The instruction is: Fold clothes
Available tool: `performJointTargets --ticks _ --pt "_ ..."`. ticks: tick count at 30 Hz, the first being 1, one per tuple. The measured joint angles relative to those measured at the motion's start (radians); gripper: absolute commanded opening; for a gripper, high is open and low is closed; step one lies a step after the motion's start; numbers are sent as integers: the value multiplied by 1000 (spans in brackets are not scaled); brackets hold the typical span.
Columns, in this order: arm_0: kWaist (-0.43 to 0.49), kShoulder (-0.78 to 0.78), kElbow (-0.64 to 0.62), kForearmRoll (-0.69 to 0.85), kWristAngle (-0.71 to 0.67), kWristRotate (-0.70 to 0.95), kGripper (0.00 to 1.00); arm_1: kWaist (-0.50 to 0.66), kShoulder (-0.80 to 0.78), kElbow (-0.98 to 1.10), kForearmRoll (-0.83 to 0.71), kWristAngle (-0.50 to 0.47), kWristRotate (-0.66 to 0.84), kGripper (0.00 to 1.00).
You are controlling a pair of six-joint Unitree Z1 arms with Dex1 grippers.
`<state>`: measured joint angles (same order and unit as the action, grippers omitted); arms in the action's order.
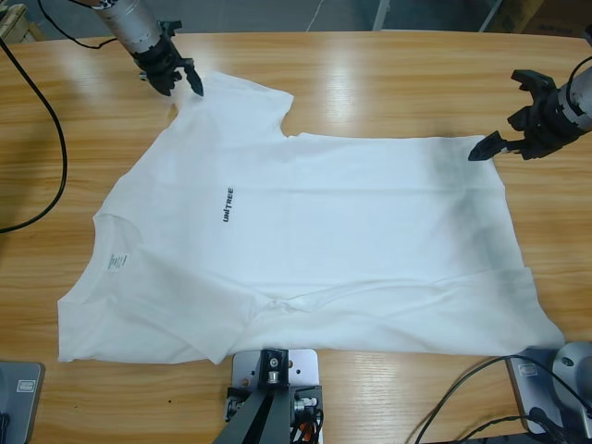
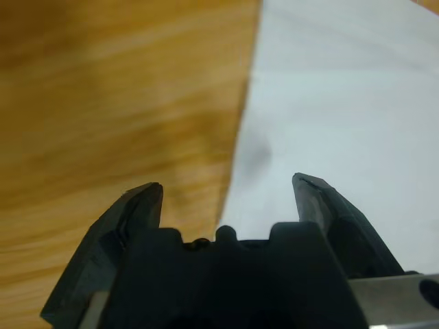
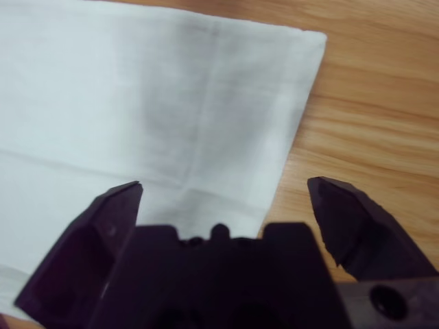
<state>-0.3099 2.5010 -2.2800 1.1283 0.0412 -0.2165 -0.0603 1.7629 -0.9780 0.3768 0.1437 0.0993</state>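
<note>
a white t-shirt (image 1: 305,250) lies spread flat on the wooden table (image 1: 388,83), neck to the left and hem to the right, small black chest lettering (image 1: 228,203) and a white neck label (image 1: 116,262) showing. at upper left the left gripper (image 1: 183,81) hangs over the far sleeve's edge, jaws spread, one over bare wood, one over cloth. at right the right gripper (image 1: 504,118) hovers by the far hem corner, jaws spread wide, holding nothing.

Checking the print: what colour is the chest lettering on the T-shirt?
Black lettering, clearest in the high view.
</note>
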Motion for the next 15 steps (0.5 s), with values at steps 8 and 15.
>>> performJointTargets --ticks 8,15 --pt "-5 29 -32 1 -15 6 747 0 0 0 0 -3 -2 982" --pt "-18 36 -32 3 -21 6 747 0 0 0 -1 -3 -3 982"
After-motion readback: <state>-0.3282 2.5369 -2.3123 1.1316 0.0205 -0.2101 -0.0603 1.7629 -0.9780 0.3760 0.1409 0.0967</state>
